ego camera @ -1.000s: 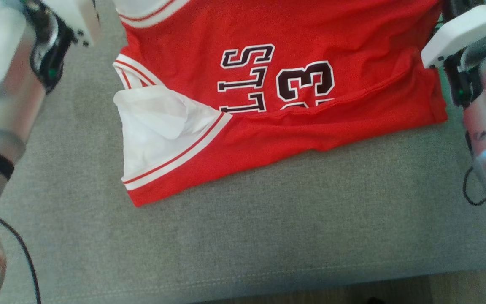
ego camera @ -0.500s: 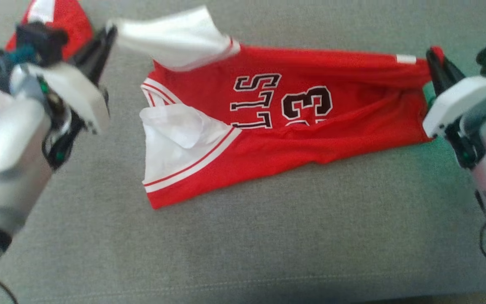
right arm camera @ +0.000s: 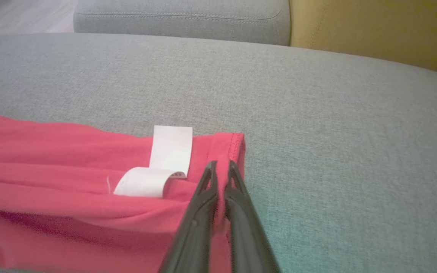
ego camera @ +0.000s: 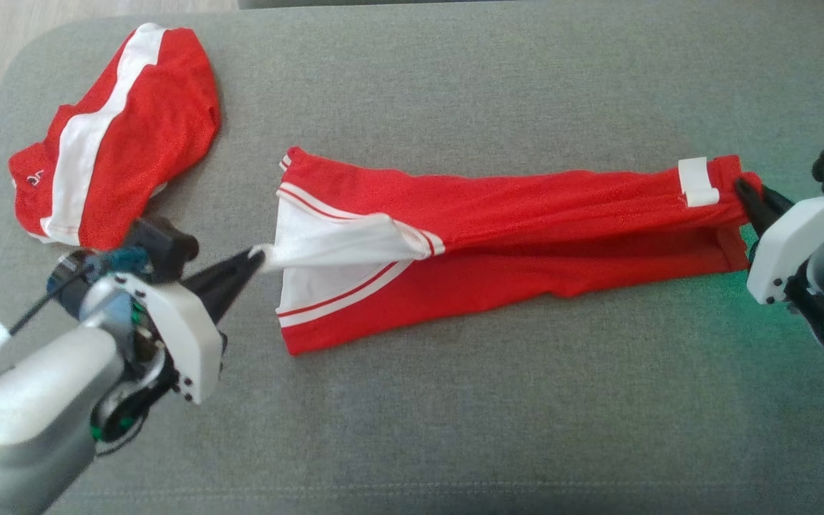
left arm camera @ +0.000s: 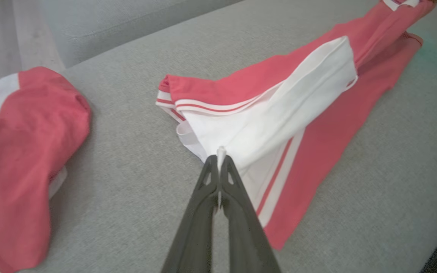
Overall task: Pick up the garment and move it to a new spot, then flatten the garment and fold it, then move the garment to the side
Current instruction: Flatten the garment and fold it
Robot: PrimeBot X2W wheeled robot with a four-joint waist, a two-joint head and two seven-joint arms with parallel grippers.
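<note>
Left gripper (ego camera: 258, 256), fingers pressed together, pinches a white corner of the red shirt (ego camera: 526, 214). A second red-and-white garment (ego camera: 119, 129) lies apart behind it on the grey cushion (ego camera: 455, 415). Folded lengthwise into a long band, the shirt stretches across the cushion's middle, its inner layers showing at the ends. Beside its white tag (ego camera: 697, 182) the right gripper (ego camera: 742, 189), likewise closed, grips the hem corner, fingertips half buried in cloth. Both arms are cut off by the frame.
</note>
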